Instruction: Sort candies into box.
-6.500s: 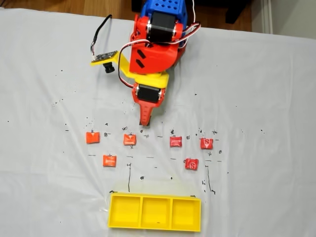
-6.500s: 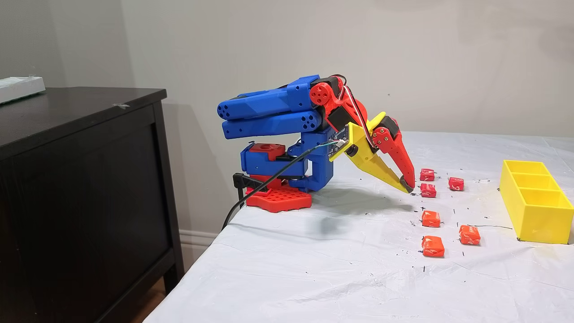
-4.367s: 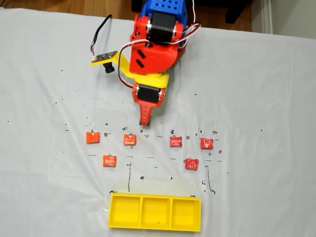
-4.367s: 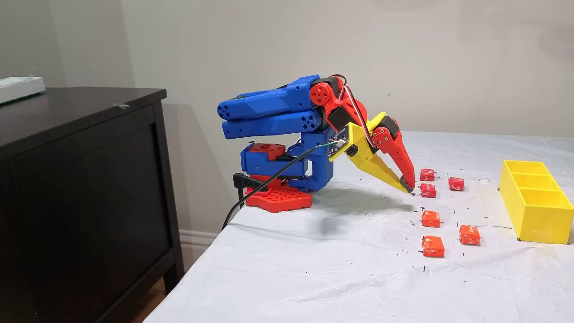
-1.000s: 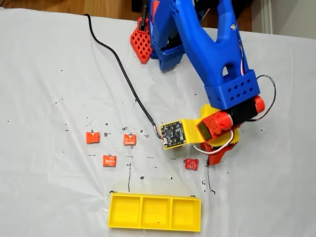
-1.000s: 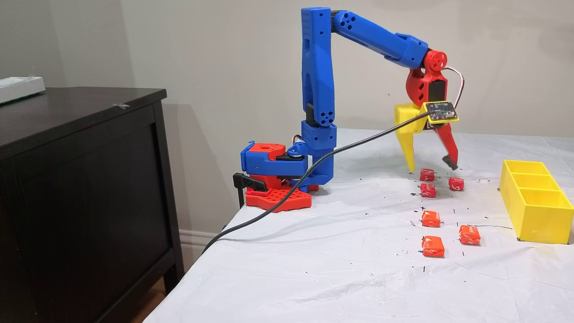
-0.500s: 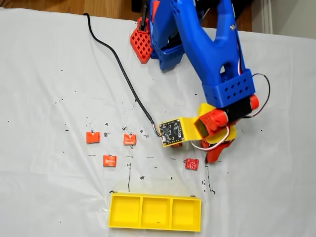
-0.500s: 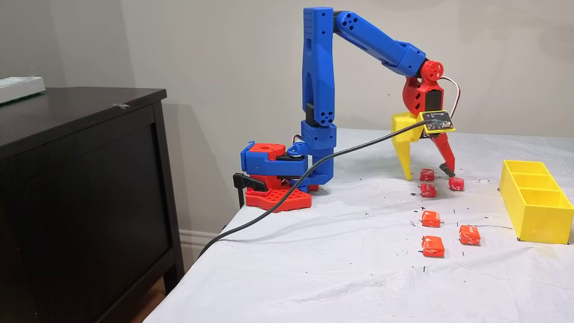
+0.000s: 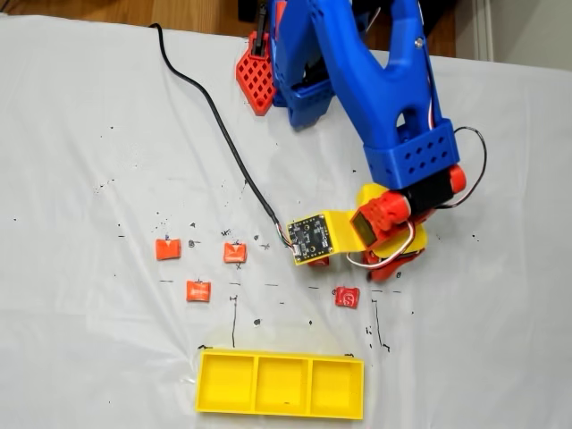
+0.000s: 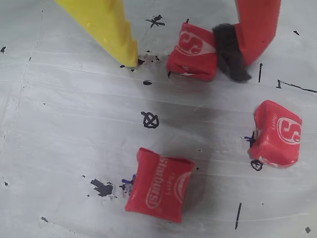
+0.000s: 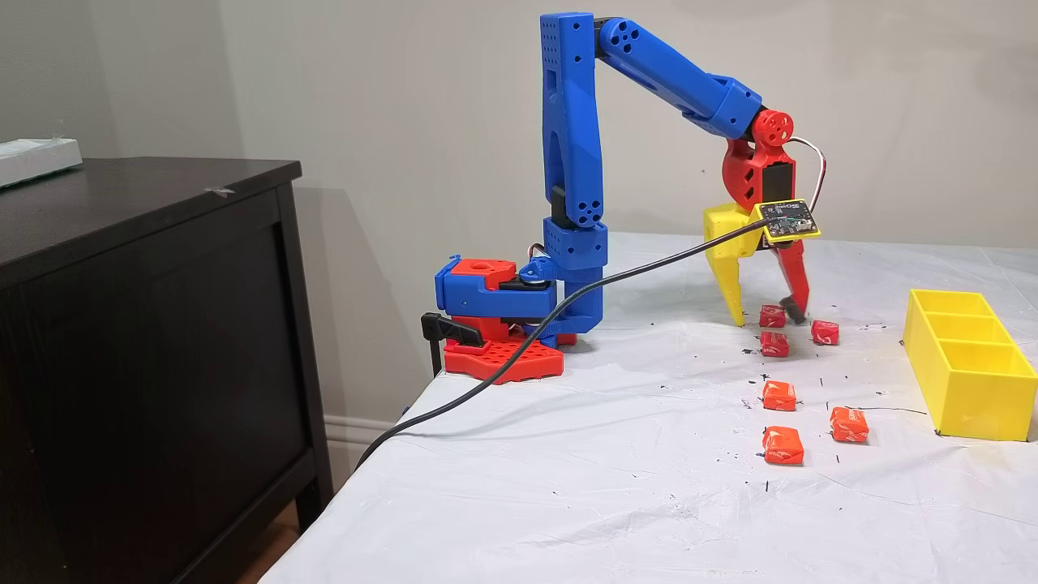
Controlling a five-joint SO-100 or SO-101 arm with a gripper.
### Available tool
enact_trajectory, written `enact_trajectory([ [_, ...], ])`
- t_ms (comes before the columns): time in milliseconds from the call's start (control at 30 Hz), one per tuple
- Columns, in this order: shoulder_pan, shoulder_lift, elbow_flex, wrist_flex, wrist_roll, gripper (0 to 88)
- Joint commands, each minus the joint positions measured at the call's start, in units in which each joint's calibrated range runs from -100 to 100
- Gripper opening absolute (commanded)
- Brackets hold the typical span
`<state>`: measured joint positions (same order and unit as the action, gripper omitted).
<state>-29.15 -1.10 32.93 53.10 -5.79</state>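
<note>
The gripper (image 10: pixel 183 54) stands spread wide around a red candy (image 10: pixel 192 52). Its red finger's dark, fuzzy pad (image 10: pixel 229 52) touches the crinkled wrapper's side, while the smooth yellow plastic finger (image 10: pixel 110 29) rests its tip on the white sheet (image 10: pixel 74 129), apart from the candy. Two more squarish red candies (image 10: pixel 161 184) (image 10: pixel 276 134) lie just beyond the fingertips. The long yellow box (image 11: pixel 969 361) sits well past the red finger's side, its three square compartments bare.

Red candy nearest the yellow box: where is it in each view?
A fixed view: the red candy lies just below the arm, above the box.
Wrist view: at the right edge, apart from the gripper.
A fixed view: rightmost red sweet.
Shared landmark: the gripper's red finger beside it.
</note>
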Motion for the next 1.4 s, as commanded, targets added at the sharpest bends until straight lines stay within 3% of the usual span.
enact_trajectory([
  [0, -0.11, 0.85, -1.30, -2.71, -0.05, 1.0],
  [333, 1.43, -10.35, -1.57, 3.27, 2.05, 0.2],
  [600, 7.86, -24.18, -10.31, 8.35, 3.81, 0.2],
  [933, 15.74, -23.50, -17.96, 0.49, 3.66, 0.1],
  [1367, 19.09, -13.40, -17.05, -17.28, 4.20, 0.1],
])
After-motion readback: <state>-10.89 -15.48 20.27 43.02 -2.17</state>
